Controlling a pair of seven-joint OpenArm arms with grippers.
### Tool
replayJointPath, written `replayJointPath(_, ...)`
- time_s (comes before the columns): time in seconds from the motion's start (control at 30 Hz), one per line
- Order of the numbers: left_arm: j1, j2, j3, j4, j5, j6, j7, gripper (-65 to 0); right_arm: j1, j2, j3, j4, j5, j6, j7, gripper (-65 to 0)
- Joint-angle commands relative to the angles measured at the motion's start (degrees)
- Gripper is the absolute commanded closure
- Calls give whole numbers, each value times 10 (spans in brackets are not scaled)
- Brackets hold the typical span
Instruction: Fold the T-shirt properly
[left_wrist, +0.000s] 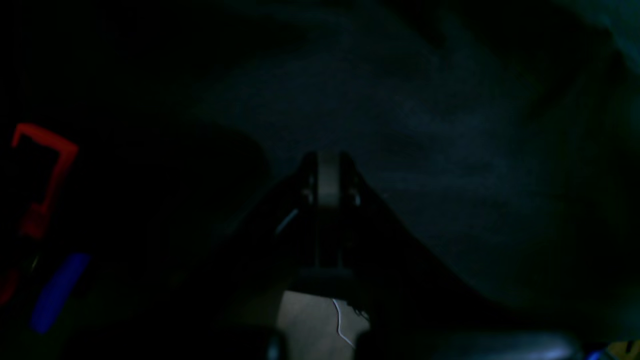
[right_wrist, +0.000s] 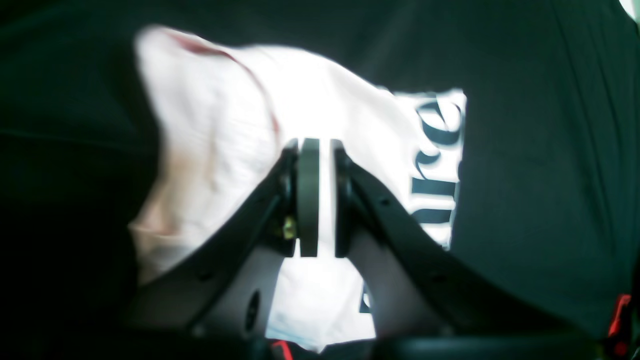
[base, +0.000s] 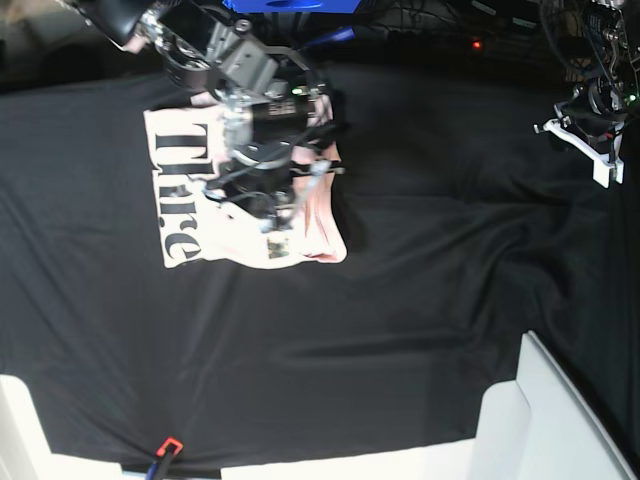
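The T-shirt (base: 190, 190) lies folded into a small packet at the far side of the black-clothed tabletop (base: 400, 330), lettering up. The right gripper (right_wrist: 320, 150) hangs over it, jaws pressed together on nothing. The left gripper (left_wrist: 328, 170), well apart, has its jaws pressed together too.

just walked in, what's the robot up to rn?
Folding job. The pale pink T-shirt lies as a compact folded bundle, black lettering up, on the black table cloth. The right gripper hovers over it, jaws nearly shut, gripping nothing visible. The left gripper is shut and parked off to the side.
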Motion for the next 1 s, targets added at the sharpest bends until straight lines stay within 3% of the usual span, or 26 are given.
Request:
replayJointPath(0.0, -2, -11, -4, 7, -2, -1, -8, 0, -4, -7, 7, 10, -7, -3, 25, 0)
replayJointPath(0.1, -3, -11, -4, 7, -2, -1, -8, 0, -34, -9, 13, 10, -8, -3, 42, -6)
replayJointPath(0.17, -3, -11, -4, 7, -2, -1, -8, 0, -50, -15, 8, 6, -8, -3, 42, -46)
replayJointPath(0.23, -3, -11, -3, 7, -2, -1, -8, 0, -58, -24, -16, -15, -10, -3, 41, -125)
replayJointPath(0.4, -5, -11, -4, -22, -2, -1, -8, 0, -60, -27, -69, -87, 1, -3, 46, -415)
replayJointPath(0.47, -5, -12, -4, -31, -2, -1, -8, 0, -60, -24, -72, -88, 9, -3, 47, -476)
replayJointPath(0.67, -5, -12, -8, -42, -2, -1, -8, 0, -56, -24, -74, -90, 10, 3, 46, -476)
replayJointPath(0.77, -5, -12, -6, -39, -2, -1, -8, 0, -58, -24, -74, -82, 7, 68, 46, -474)
replayJointPath(0.97, -4, -11, -3, -13, -2, -1, -8, 0, -58, -23, -64, -13, 6, 55, 42, -474)
